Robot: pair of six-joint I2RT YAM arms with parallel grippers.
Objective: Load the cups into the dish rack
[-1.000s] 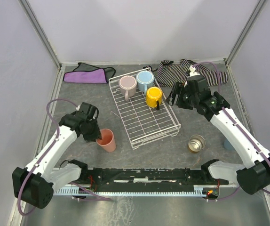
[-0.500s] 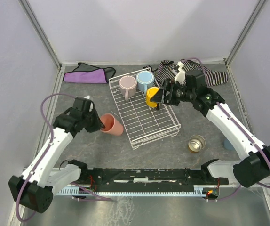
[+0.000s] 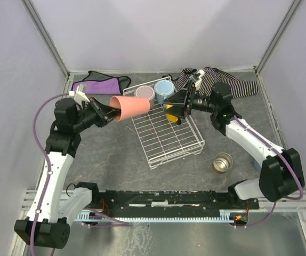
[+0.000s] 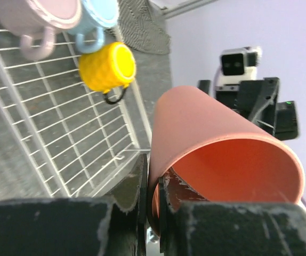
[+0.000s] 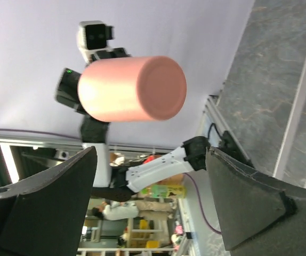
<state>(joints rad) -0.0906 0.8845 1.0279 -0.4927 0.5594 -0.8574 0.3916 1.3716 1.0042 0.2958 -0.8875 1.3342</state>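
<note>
My left gripper (image 3: 104,112) is shut on the rim of the salmon tumbler (image 3: 130,107) and holds it on its side in the air over the left end of the white wire dish rack (image 3: 163,133). The left wrist view shows the tumbler (image 4: 217,154) pinched at its rim. The pink mug (image 3: 144,93), light blue mug (image 3: 164,87) and yellow mug (image 3: 172,111) stand in the rack's far end. My right gripper (image 3: 175,103) is open and empty, above the yellow mug, facing the tumbler (image 5: 134,88). The metal cup (image 3: 222,162) stands right of the rack.
A purple cloth (image 3: 97,85) lies at the back left and a striped cloth (image 3: 233,82) at the back right. A blue tumbler (image 3: 256,162) is mostly hidden behind my right arm. Pale lavender walls close in both sides.
My left gripper has lifted the salmon tumbler off the table, tipped it sideways and carried it up and right over the rack. My right gripper has swung left toward it.
</note>
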